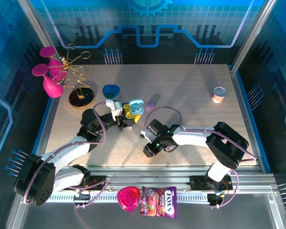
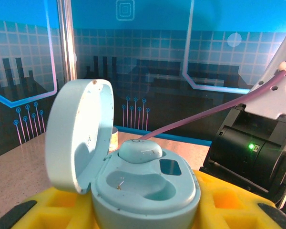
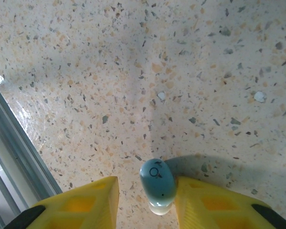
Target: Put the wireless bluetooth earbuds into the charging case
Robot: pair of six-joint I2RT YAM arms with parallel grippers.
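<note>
The step in hand, I judge, is picking the loose earbud (image 3: pixel 157 181) off the tabletop (image 3: pixel 190 71) so it can go into the charging case (image 2: pixel 148 202). To do it well I should centre the bud between my fingers first. It lies close against the right-hand finger with a gap on its left, and an off-centre squeeze could flick so small and rounded a thing away. A gentle, level pinch low on its sides seems safest.

My left gripper (image 2: pixel 145 219), left of centre in the overhead view, is clamped on the case, with a yellow finger on either side of its base. The lid (image 2: pixel 78 138) stands thrown back. A seated earbud (image 2: pixel 140 150) fills the far well, and the near well (image 2: pixel 138 183) is empty.

My right gripper (image 3: pixel 148 202), just to the right in the overhead view, points down at the tabletop. Its fingers are apart, with the loose earbud between them at the lower centre of the wrist view, not yet pinched.
</note>
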